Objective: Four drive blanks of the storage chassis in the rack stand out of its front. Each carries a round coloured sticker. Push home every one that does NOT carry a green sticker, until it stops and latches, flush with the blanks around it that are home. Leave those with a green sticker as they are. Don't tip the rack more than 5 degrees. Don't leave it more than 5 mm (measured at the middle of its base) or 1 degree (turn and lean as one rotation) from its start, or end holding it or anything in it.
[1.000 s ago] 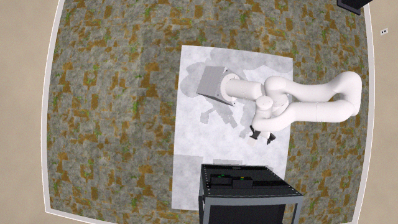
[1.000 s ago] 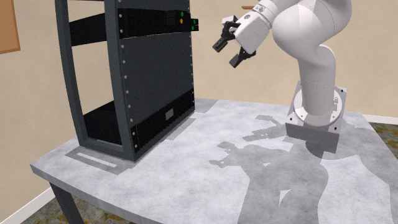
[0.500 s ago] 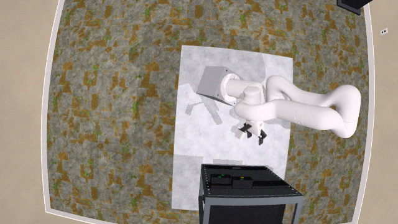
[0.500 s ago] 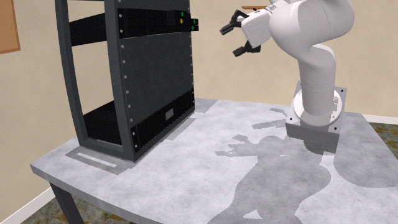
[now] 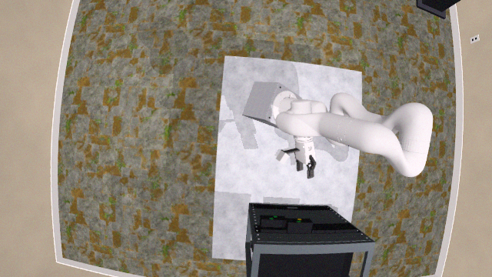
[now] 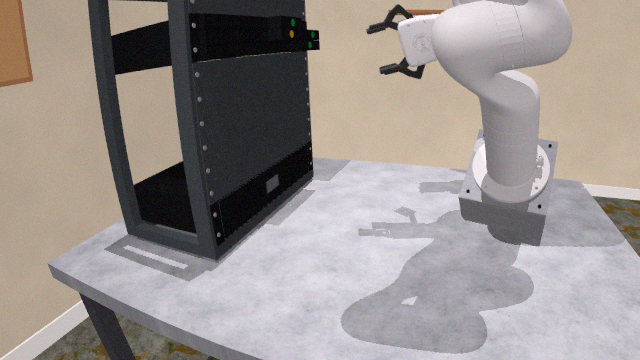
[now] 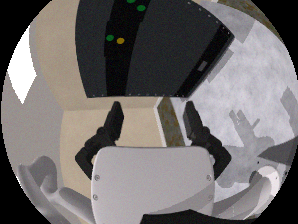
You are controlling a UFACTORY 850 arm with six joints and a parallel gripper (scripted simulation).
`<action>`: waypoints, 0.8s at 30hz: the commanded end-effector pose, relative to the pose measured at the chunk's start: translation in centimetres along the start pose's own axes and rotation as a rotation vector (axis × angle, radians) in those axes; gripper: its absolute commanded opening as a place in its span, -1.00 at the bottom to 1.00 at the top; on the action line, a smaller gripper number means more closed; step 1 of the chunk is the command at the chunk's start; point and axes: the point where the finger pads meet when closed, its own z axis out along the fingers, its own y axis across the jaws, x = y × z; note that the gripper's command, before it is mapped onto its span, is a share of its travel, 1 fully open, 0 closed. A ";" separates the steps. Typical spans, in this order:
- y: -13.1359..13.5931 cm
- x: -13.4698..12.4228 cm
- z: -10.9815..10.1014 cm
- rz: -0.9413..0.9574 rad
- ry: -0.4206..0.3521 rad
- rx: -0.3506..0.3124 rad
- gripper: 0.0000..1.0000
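Note:
The dark rack (image 6: 210, 125) stands on the table's left side, with the storage chassis (image 6: 250, 32) at its top. Four blanks stand out of the chassis front. One carries a yellow-orange sticker (image 6: 291, 33), also seen in the wrist view (image 7: 120, 40) and from above (image 5: 299, 219). The other three carry green stickers (image 6: 292, 22) (image 6: 312, 34) (image 6: 310, 45). My gripper (image 6: 376, 50) is open and empty. It hangs in the air at about chassis height, to the right of the rack front and apart from it, with its fingers pointing toward the rack. It also shows in the wrist view (image 7: 153, 112) and from above (image 5: 305, 169).
The arm's base (image 6: 507, 195) sits on a grey block at the table's right rear. A lower black unit with a white label (image 6: 272, 182) fills the rack's bottom. The table's front edge (image 6: 200, 330) lies close below the rack's foot. A wall stands behind.

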 end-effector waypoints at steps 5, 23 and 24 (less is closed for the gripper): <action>-1.3 4.9 -1.7 0.168 0.151 0.155 1.00; -2.1 7.8 -2.4 0.269 0.245 0.239 1.00; -2.2 7.8 -2.4 0.271 0.247 0.240 1.00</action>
